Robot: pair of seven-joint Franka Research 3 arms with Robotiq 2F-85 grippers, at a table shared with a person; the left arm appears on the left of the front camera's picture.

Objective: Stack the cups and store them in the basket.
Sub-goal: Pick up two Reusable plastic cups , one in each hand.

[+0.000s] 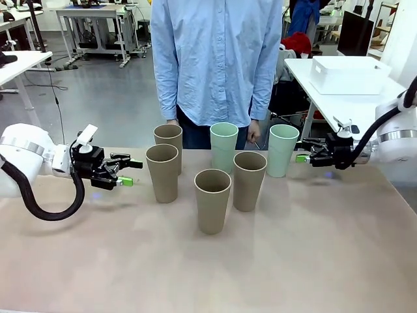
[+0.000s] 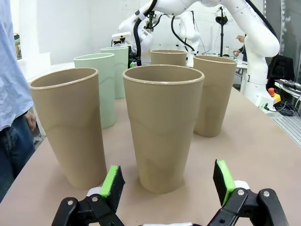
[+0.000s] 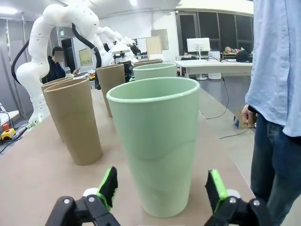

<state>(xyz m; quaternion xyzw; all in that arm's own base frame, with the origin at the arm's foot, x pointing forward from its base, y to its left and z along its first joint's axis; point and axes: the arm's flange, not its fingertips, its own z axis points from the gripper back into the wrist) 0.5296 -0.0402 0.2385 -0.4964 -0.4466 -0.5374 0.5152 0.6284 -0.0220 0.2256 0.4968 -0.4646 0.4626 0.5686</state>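
Tabletop (image 1: 98, 261) tan: six matte tapered cups (image 1: 212, 199), four brown, two mint, seemingly unstacked; left gripper (image 1: 130, 172), right gripper (image 1: 303, 152) wide.

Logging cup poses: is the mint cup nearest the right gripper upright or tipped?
Upright: the mint cup stands on its base on the table, rim up, just ahead of the open right gripper.

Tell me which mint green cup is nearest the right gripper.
The pale mint green matte tumbler at picture right, facing the right gripper; the other green tumbler stands centrally.
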